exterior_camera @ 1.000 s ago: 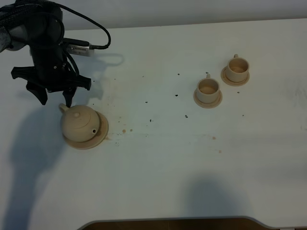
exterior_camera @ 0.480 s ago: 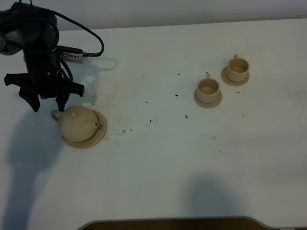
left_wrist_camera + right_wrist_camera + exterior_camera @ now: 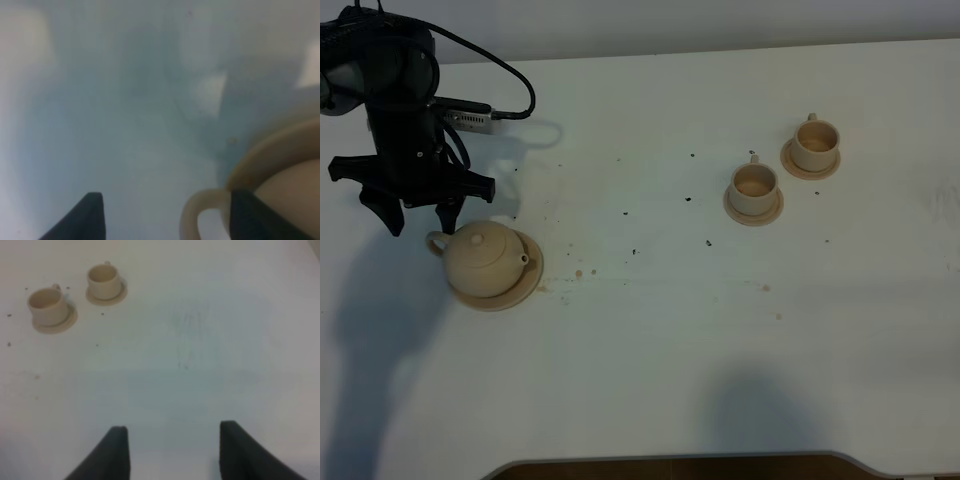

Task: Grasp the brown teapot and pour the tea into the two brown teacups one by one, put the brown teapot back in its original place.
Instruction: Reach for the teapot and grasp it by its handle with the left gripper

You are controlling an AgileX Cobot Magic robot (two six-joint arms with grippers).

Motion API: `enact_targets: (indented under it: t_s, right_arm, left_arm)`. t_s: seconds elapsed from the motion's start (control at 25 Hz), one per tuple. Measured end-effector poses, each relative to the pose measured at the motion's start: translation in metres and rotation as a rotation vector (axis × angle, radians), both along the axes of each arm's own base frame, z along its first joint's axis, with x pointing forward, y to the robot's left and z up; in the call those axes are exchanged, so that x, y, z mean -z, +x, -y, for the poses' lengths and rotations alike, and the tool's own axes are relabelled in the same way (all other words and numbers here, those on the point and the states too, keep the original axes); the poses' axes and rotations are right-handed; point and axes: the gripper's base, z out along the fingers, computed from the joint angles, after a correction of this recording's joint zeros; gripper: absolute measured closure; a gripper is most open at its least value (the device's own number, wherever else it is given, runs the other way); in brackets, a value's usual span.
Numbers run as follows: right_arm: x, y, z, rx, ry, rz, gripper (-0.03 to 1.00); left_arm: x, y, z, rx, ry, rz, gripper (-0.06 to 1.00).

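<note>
My left hand (image 3: 420, 222) hangs released beside the brown teapot (image 3: 485, 255), whose loop handle (image 3: 435, 241) lies ungripped between its fingers. The teapot sits on its saucer (image 3: 528, 283), left on the desk (image 3: 650, 340). The nearer teacup (image 3: 753, 183) and farther teacup (image 3: 815, 141) stand well to its right. My right hand (image 3: 172, 450) is released, empty.

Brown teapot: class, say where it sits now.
In the exterior high view, the brown teapot sits on its saucer at left, beside the left gripper, far from both teacups.
</note>
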Motion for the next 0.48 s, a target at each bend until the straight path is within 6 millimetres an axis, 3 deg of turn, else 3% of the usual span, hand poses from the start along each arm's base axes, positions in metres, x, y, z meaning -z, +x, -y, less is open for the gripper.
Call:
enact_targets:
  t_s: [0.48]
  right_arm:
    - [0.0,0.0,0.0,0.0,0.0,0.0,0.53]
  left_arm:
    - [0.001,-0.034,-0.014,-0.053,-0.026,-0.084,0.4]
